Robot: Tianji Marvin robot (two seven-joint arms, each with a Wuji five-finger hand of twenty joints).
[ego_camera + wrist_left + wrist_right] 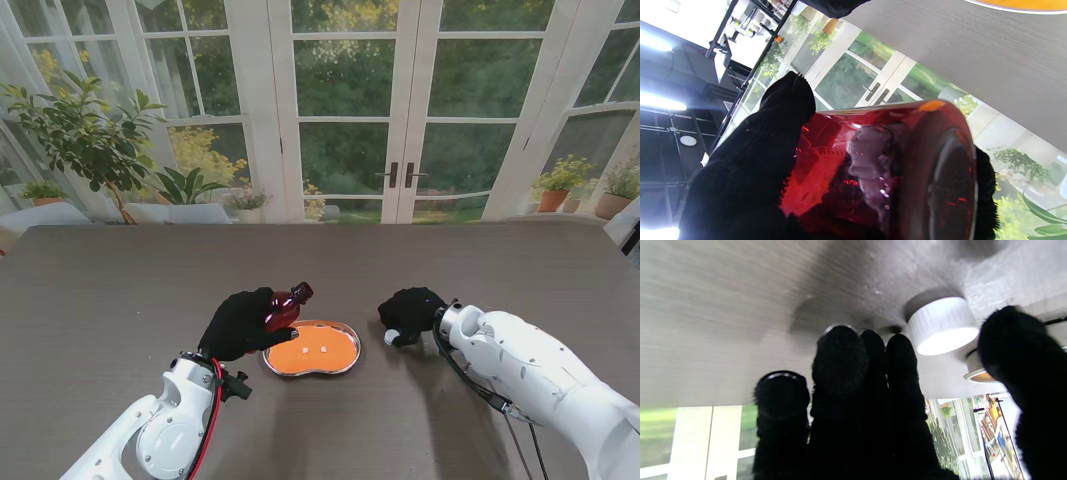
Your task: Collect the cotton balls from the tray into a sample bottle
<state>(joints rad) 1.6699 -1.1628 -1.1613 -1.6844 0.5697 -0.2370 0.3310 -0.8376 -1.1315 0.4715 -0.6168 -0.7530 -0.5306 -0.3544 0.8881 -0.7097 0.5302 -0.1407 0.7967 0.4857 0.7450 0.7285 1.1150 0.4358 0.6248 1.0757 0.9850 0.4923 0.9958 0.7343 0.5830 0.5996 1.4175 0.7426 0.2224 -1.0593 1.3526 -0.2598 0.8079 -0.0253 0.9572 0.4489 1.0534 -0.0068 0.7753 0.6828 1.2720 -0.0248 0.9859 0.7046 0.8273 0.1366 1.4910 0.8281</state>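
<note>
Cotton balls (322, 351), two in orange tray (345, 366) mid-surface (120, 290), wide bare room around, left robot hand (240, 323) gripping tilted red bottle (284, 305) at tray's rim, right robot hand (408, 312) spread, unladen, beside white cap (391, 338).

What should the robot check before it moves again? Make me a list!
1. Left hand holds the bottle firmly: ok.
2. Bottle mouth open, cap off on the table: ok.
3. Cotton balls lying in the tray: ok, two show.
4. Right hand free to pick: ok, fingers apart, holding nothing.
5. Anything already inside the bottle: cannot tell.
</note>
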